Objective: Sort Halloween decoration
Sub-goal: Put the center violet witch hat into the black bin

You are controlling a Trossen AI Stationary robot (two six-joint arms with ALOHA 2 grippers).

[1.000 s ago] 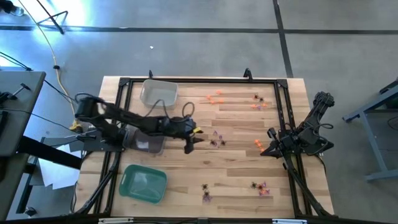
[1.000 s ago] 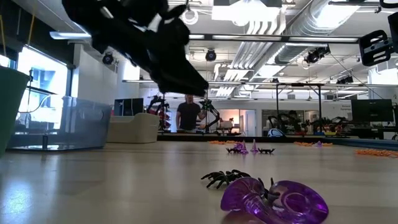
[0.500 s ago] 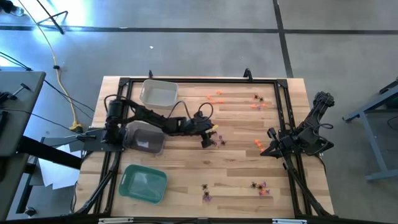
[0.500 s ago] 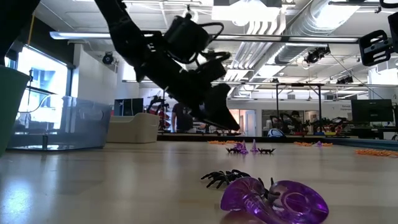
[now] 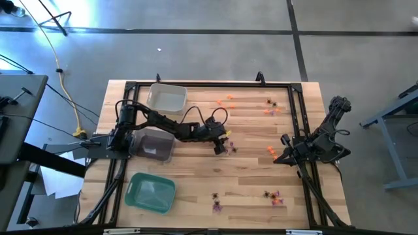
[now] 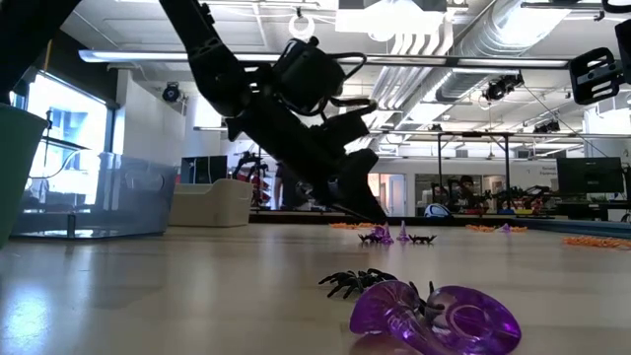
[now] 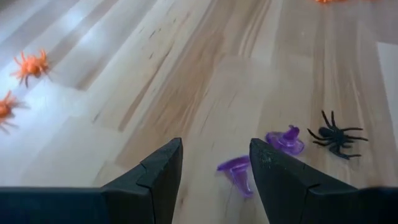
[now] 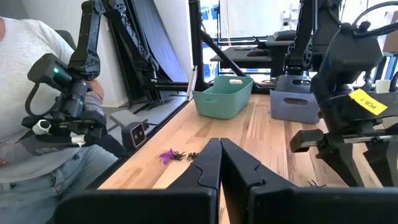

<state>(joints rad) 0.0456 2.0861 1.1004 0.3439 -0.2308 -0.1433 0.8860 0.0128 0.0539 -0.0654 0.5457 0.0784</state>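
Observation:
The Halloween decoration lies scattered on the wooden table: orange pieces (image 5: 225,101), a purple and black cluster (image 5: 228,147) mid-table, and more near the front edge (image 5: 273,197). My left gripper (image 5: 219,149) slants down, open, just above the table at that cluster. In the left wrist view a purple trinket (image 7: 236,172) lies between its fingers, close to one finger (image 7: 273,174). Another purple piece (image 7: 286,140) and a black spider (image 7: 336,134) lie just beyond. My right gripper (image 5: 279,158) rests shut at the table's right side.
At the left stand a clear tray (image 5: 166,98), a grey tray (image 5: 153,145) and a green tray (image 5: 151,193). A black frame (image 5: 297,117) borders the table. Close to the low camera lie a purple trinket (image 6: 434,318) and a black spider (image 6: 355,284). A person (image 8: 37,93) sits beyond the table's edge.
My left gripper has gone toward the table's right edge and down, tipping its fingers further downward, until it stands low over the purple and black cluster mid-table. Its fingers stay open. No trinket has moved.

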